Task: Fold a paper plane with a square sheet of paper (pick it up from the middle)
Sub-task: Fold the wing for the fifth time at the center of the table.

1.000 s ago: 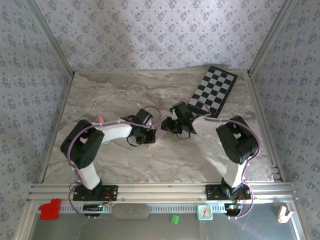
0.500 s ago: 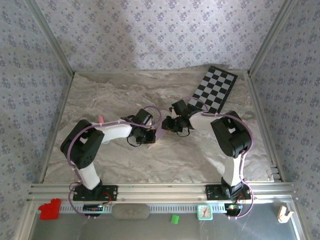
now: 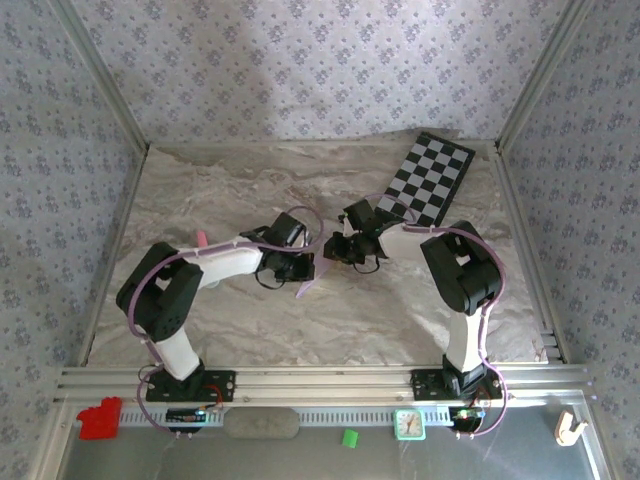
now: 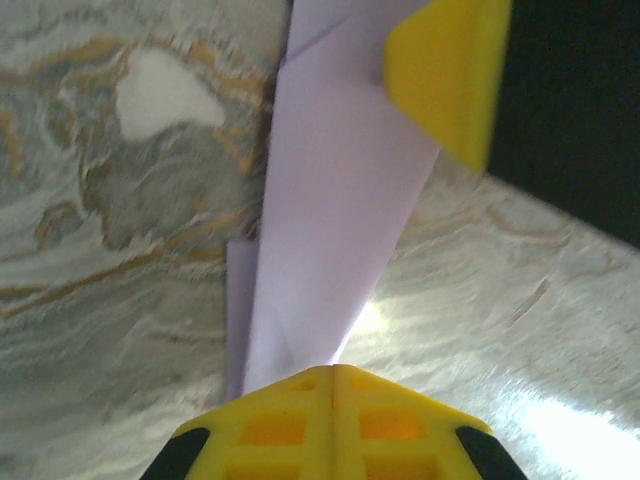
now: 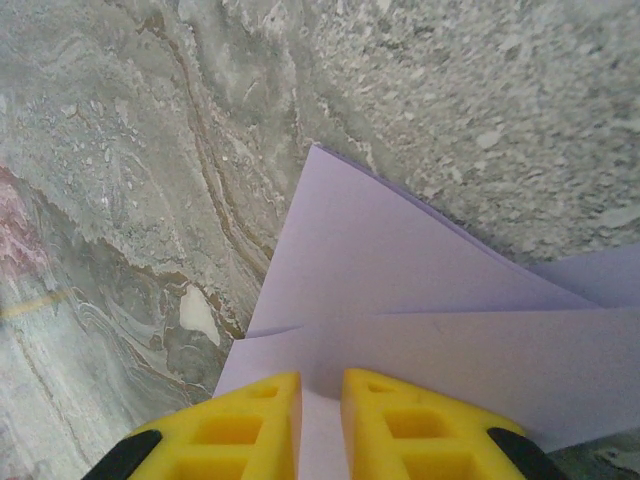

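Left pincer [image 4: 333, 372]: jaws fully closed, clamping one end of the narrow, pale lilac, creased paper plane [image 4: 340, 200], which extends forward from it. Right pincer [image 5: 320, 385]: jaws partly open around the plane's opposite end over the grey marbled tabletop [image 5: 130, 150].

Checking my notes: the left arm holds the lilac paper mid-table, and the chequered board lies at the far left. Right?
No: the board lies at the far right, as the top view shows. The paper is indeed held mid-table.
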